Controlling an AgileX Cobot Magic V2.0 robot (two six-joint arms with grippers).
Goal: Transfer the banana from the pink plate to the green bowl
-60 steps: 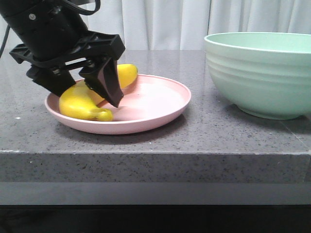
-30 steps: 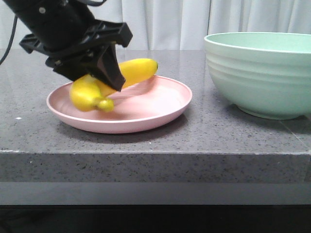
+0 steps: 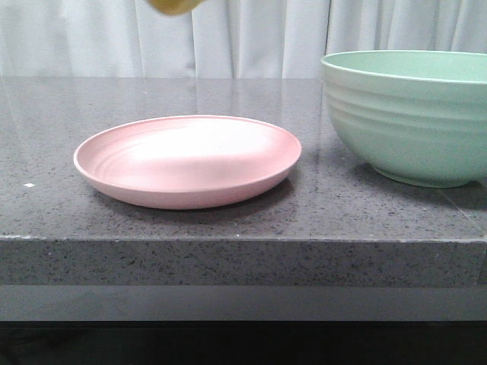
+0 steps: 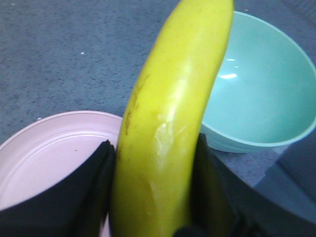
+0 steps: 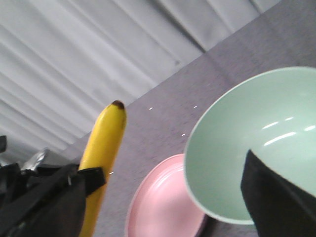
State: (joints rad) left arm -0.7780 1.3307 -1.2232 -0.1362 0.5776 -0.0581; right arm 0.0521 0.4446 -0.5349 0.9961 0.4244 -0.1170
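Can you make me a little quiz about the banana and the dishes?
1. True or false: the banana lies on the pink plate.
2. Which arm holds the banana? A) left B) right
3. Fill in: the green bowl has ____ in it.

Key:
1. False; it is lifted, between the left gripper's jaws.
2. A
3. nothing

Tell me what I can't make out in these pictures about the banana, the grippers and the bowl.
- Banana: front view shows only a blurred sliver at the top edge; its lower end is cut off in the left wrist view.
- Left gripper: out of the front view.
- Right gripper: out of the front view.
- Green bowl: right side cropped in front view.
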